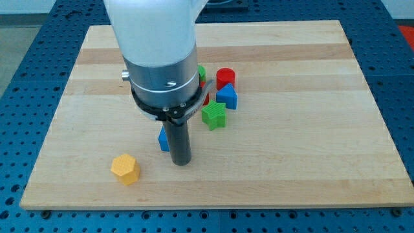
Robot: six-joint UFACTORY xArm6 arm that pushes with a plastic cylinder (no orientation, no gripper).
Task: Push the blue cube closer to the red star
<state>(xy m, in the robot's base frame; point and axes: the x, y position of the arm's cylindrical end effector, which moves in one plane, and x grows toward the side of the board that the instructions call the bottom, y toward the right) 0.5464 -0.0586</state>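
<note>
Blue cube (163,139) touching my tip (182,162); yellow block (125,169) nr.

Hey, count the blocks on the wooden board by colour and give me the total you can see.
Blue: 2, the blue cube right beside my tip on the view's left, and a blue block
Red: 2, a red cylinder and a red sliver mostly hidden by the arm
Green: 2, a green star and a green sliver
Yellow: 1, a yellow block
Total: 7 visible

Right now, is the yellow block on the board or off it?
On it: the yellow block rests on the wooden board, near its bottom-left corner.
</note>
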